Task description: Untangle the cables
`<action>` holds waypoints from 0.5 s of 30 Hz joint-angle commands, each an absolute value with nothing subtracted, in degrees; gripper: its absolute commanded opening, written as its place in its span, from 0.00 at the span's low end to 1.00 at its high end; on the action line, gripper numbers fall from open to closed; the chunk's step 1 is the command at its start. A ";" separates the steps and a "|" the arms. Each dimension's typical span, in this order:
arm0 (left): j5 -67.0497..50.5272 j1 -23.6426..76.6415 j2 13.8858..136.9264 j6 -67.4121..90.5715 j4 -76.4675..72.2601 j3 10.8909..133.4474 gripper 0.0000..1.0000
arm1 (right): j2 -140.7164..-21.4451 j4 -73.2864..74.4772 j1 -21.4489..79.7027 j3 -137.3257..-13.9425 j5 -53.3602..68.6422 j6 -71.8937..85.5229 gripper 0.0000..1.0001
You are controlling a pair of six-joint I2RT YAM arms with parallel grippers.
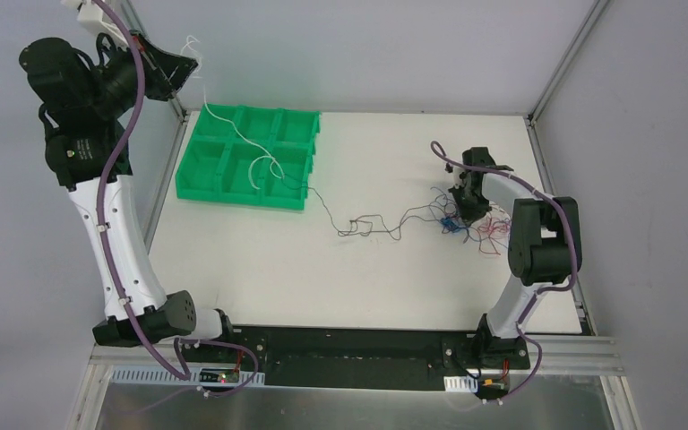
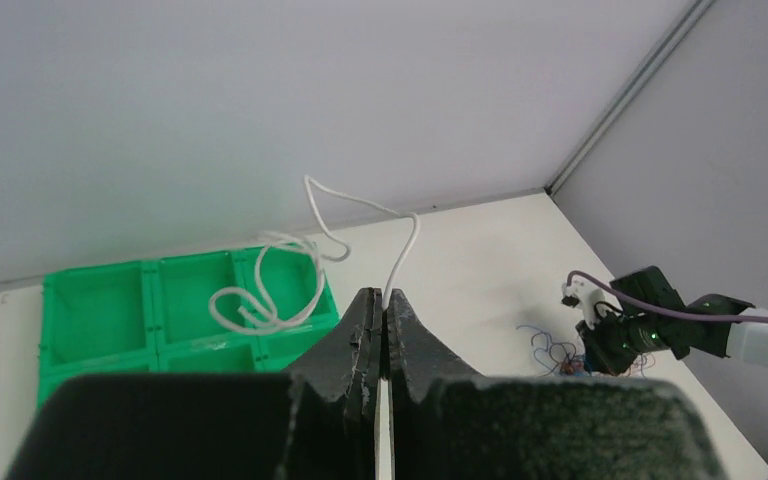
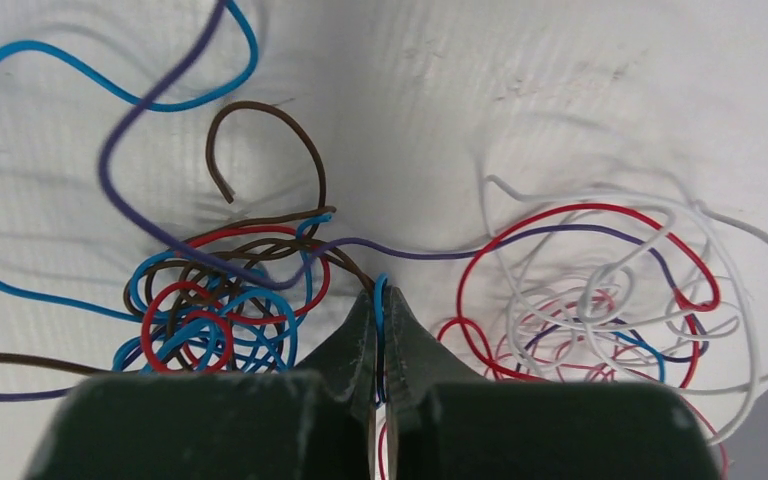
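Observation:
My left gripper [image 1: 182,68] is raised high at the far left, above the table. It is shut on a white cable [image 2: 401,250] that rises from the pinch, curls over and hangs in loops above the green tray [image 1: 199,184]. My right gripper [image 1: 468,211] is down on the cable tangle [image 1: 466,228] at the right of the table. In the right wrist view it [image 3: 380,292] is shut on a blue cable [image 3: 379,300]. A knot of blue, red, brown and purple cables [image 3: 215,305] lies left of it, and white and red loops [image 3: 600,290] lie right.
The green tray has several compartments and stands at the back left; it also shows in the left wrist view [image 2: 100,310]. A thin dark cable [image 1: 358,228] runs across the table from the tray's corner to the tangle. Enclosure posts stand at the back corners.

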State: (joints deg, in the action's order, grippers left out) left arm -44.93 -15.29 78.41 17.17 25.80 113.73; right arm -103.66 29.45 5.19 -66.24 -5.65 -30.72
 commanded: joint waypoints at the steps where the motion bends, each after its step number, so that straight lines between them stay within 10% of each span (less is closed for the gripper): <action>1: -50.60 -16.65 78.13 19.73 25.92 116.21 0.00 | -104.50 32.13 3.16 -64.26 -7.40 -33.13 0.00; 11: -56.84 -9.21 68.54 21.01 25.93 94.70 0.00 | -99.45 40.84 3.67 -71.75 3.04 -30.00 0.04; 15: -57.43 -8.38 65.67 24.12 26.37 85.50 0.00 | -95.33 45.04 3.76 -74.68 12.04 -30.38 0.58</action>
